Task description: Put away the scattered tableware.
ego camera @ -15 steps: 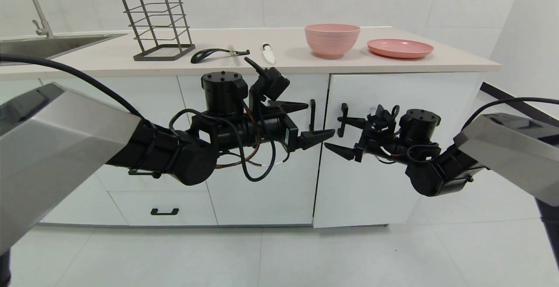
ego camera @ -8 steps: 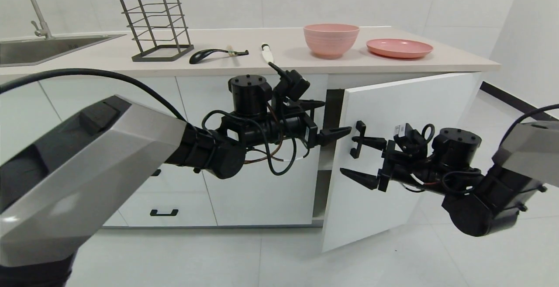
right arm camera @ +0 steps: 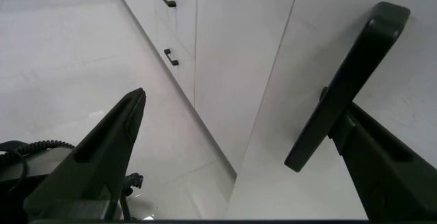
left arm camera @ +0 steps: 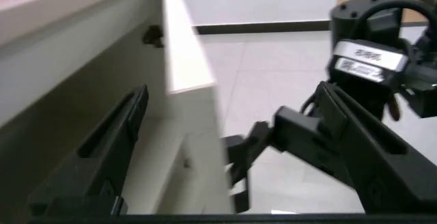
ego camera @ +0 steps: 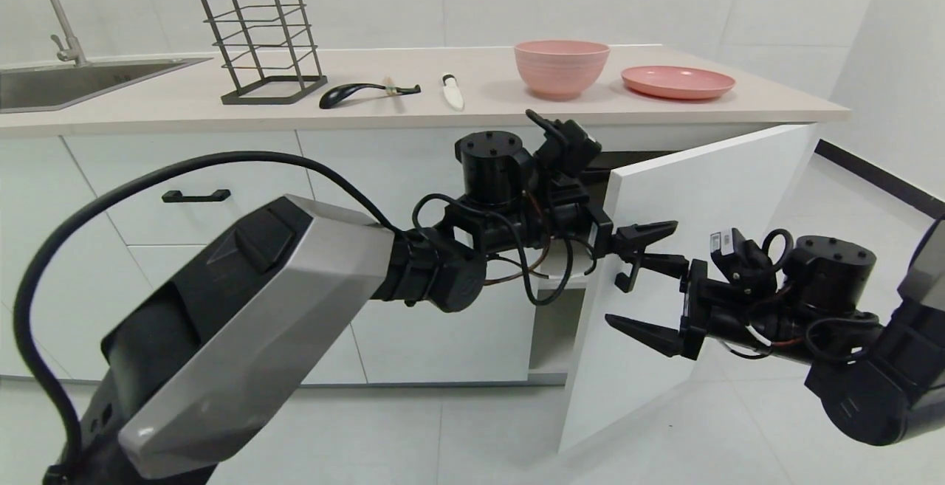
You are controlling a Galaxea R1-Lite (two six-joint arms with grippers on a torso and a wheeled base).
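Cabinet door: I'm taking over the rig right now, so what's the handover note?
Left gripper: open, astride the free edge of the cabinet door.
Right gripper: open, one finger hooked on the door handle.
Things: pink bowl, pink plate, black spoon and white utensil lie on the countertop; wire rack stands near the sink.
Done: door partly open.
Left: all the tableware is yet to be put away.
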